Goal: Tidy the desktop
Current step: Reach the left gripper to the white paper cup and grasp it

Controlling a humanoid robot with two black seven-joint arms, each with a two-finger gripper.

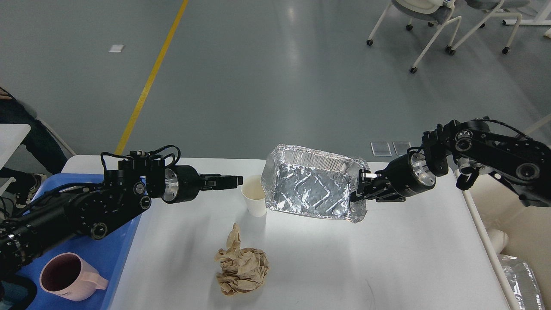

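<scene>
The white desktop (pixel 387 258) carries a white paper cup (pixel 256 196) and a crumpled ball of brown paper (pixel 243 269). My right gripper (pixel 359 190) is shut on the right rim of a silver foil tray (pixel 310 185). It holds the tray off the desktop, tilted with its open side toward me, and the tray's left edge is right beside the cup. My left gripper (pixel 234 181) points right, just left of the cup's rim. Its fingers are seen side-on, so their gap does not show.
A blue tray (pixel 116 254) at the left edge holds a pink mug (pixel 69 275), and my left arm crosses over it. A cream bin (pixel 516 224) with foil (pixel 521 280) in it stands off the table's right edge. Chairs stand far behind.
</scene>
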